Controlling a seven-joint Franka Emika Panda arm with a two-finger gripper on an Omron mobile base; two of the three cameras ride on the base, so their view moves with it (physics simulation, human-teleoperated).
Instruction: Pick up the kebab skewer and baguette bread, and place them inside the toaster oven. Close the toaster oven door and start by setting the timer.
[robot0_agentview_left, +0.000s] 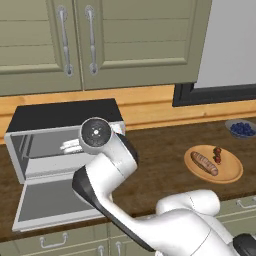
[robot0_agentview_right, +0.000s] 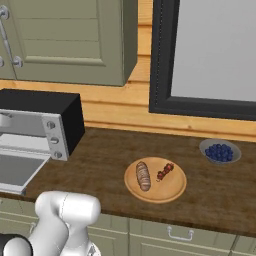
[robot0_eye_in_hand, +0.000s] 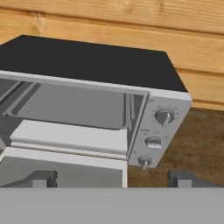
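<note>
Gripper: in the hand view I see my gripper (robot0_eye_in_hand: 109, 180) at the bottom of the frame, its two dark finger tips far apart and nothing between them.
Toaster oven: the toaster oven (robot0_agentview_left: 62, 116) stands at the left of the left base view. The toaster oven door (robot0_agentview_left: 55, 202) is dropped down flat toward me, so the cavity is open.
Knobs: three knobs (robot0_eye_in_hand: 153, 142) sit one under the other on the side panel, right of centre in the hand view.
Kebab skewer: the kebab skewer (robot0_agentview_right: 165, 171) lies on a round wooden plate (robot0_agentview_right: 172, 192), low centre in the right base view. It looks thin, light and stiff. I judge that the chunks can slide, so I would pinch across the chunks in the middle.
Baguette bread: the baguette bread (robot0_agentview_right: 143, 176) lies on the same plate, just beside the skewer. It looks light, with a firm crust. I would take it across its middle, gently.
Other: a bowl of blueberries (robot0_agentview_right: 220, 151) stands near the plate, toward the right.
</note>
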